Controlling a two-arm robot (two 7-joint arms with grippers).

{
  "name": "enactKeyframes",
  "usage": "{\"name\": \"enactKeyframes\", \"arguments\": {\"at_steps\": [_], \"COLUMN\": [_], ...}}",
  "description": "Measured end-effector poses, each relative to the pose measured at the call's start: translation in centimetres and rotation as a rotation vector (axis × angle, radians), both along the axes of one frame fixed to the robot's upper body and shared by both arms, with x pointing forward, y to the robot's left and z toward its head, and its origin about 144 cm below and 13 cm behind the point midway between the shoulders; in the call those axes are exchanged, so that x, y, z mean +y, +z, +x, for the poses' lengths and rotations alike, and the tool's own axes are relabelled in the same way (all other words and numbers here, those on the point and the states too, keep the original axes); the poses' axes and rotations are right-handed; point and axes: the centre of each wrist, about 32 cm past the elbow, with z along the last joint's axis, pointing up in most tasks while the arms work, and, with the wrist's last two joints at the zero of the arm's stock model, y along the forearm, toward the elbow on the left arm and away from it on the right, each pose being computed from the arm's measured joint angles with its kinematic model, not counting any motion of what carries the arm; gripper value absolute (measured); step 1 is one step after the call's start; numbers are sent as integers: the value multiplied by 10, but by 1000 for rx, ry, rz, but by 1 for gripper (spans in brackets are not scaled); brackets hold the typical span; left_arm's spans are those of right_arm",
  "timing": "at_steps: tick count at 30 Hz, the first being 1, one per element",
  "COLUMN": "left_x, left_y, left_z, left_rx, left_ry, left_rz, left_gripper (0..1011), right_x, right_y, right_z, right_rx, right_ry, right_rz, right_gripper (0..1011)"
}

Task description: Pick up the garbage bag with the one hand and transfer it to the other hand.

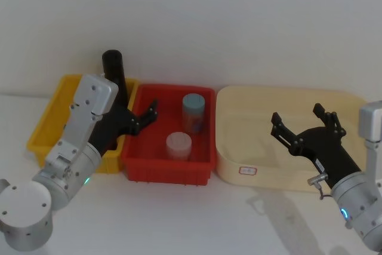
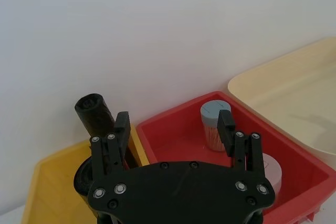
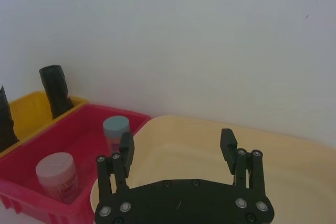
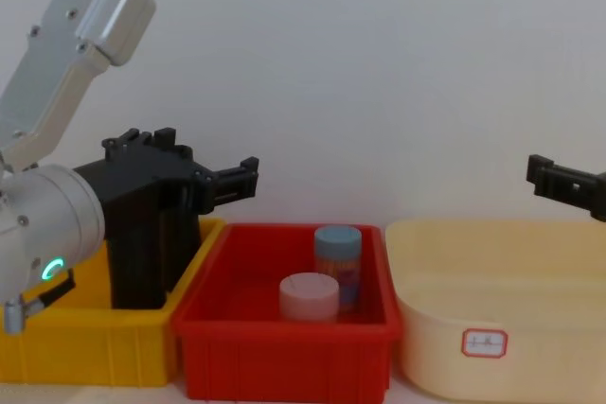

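The garbage bag (image 1: 112, 65) is a black roll standing upright in the yellow bin (image 1: 43, 131), leaning at the wall side; it also shows as the garbage bag (image 2: 93, 113) in the left wrist view and the garbage bag (image 4: 142, 262) in the chest view. My left gripper (image 1: 141, 117), on the green-ring arm, hangs open over the border between the yellow and red bins. In the left wrist view the left gripper (image 2: 173, 124) has the roll just outside one finger (image 2: 122, 125), not between the fingers. My right gripper (image 1: 304, 125), on the blue-ring arm, hovers open over the cream tray with nothing in it.
The red bin (image 1: 167, 174) holds a blue-lidded jar (image 1: 193, 111) and a shorter white-lidded jar (image 1: 178, 146). A cream tray (image 1: 286, 180) with a small label stands to the right. A white wall runs close behind all three containers.
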Motion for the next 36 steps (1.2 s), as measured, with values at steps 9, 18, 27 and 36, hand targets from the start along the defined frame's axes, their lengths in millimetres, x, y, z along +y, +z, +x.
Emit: {"name": "enactKeyframes", "arguments": {"at_steps": [9,18,27,36], "left_x": [0,0,0,-6], "left_y": [0,0,0,9], "left_z": [0,0,0,3], "left_rx": [0,0,0,5], "left_ry": [0,0,0,-1], "left_rz": [0,0,0,-2], "left_gripper": [1002,1002,1002,1002], "right_x": [0,0,0,0], "right_y": [0,0,0,2], "right_z": [0,0,0,2], "right_rx": [0,0,0,-2], "right_ry": [0,0,0,7], "right_rz": [0,0,0,-1], "right_gripper": [1001,1001,1001,1001]}}
